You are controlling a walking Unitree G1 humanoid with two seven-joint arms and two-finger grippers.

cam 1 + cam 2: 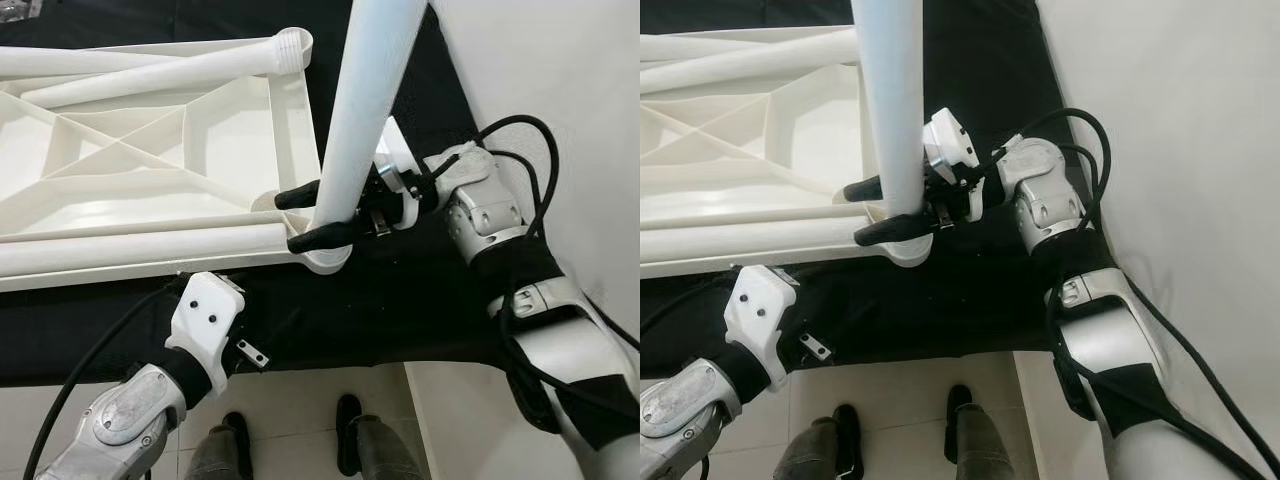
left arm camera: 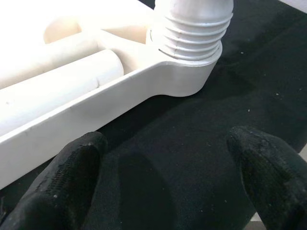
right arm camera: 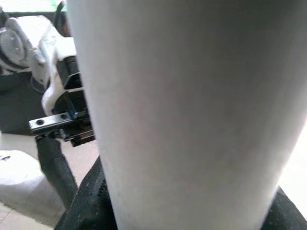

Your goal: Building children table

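Right gripper point(image 1: 318, 214) clamped on upright white plastic leg point(image 1: 362, 110); left gripper point(image 2: 168, 177) spread apart, empty. Keep leg vertical, twist threads squarely into corner socket point(image 1: 330, 260) of upturned white tabletop point(image 1: 150, 160).

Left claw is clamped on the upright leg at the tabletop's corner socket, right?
Wrong arm. The right claw is clamped on the upright leg just above the corner socket, as the left eye view shows. The left claw is open over the black cloth beside that corner.
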